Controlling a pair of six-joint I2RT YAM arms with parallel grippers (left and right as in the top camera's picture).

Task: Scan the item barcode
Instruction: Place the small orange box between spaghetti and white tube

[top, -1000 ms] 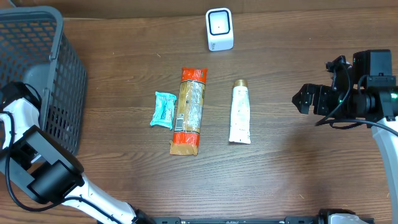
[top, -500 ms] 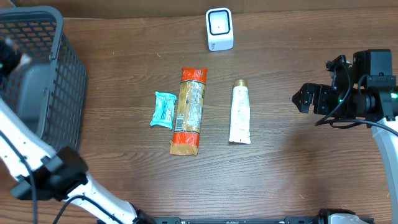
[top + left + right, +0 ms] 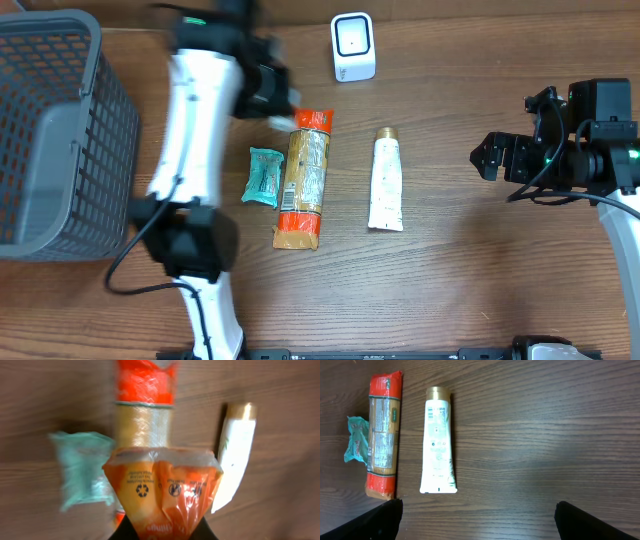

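Left pincer (image 3: 164, 534), clamped on one end of an orange packet (image 3: 162, 487), may let it swing, hiding the barcode from the scanner (image 3: 353, 47); right pincer (image 3: 492, 158) gapes empty.

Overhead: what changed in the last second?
Left gripper swung from over the basket across to above the long packet, shut on an orange bag. Right gripper, long packet, teal packet, tube and scanner unmoved.

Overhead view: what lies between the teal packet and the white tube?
The long orange-ended package lies there, right beside the packet and apart from the tube; the overhead and right wrist views both show it.
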